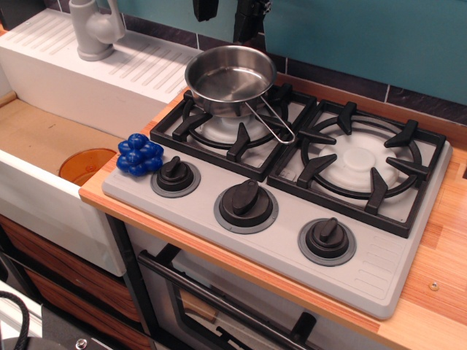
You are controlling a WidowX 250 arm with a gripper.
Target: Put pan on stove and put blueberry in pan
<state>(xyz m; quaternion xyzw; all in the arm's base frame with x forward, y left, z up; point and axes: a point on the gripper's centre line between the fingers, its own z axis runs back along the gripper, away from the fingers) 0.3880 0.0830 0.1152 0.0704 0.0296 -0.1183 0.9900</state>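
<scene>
The steel pan [230, 79] sits flat on the back part of the left burner grate of the grey stove [365, 262]. Its wire handle [273, 122] points to the front right. My gripper [226, 13] is at the top edge of the view, just above the pan's far rim. Its two dark fingers [205, 9] stand apart, open and holding nothing. The blueberry [140, 155], a cluster of glossy blue balls, rests on the stove's front left corner next to the left knob [176, 176], well clear of the gripper.
A white sink with a grey faucet [95, 29] and a ribbed drainboard lies to the left. An orange disc [86, 164] sits in the basin. The right burner [360, 159] holds nothing. Wooden counter [438, 292] surrounds the stove, and a teal wall stands behind.
</scene>
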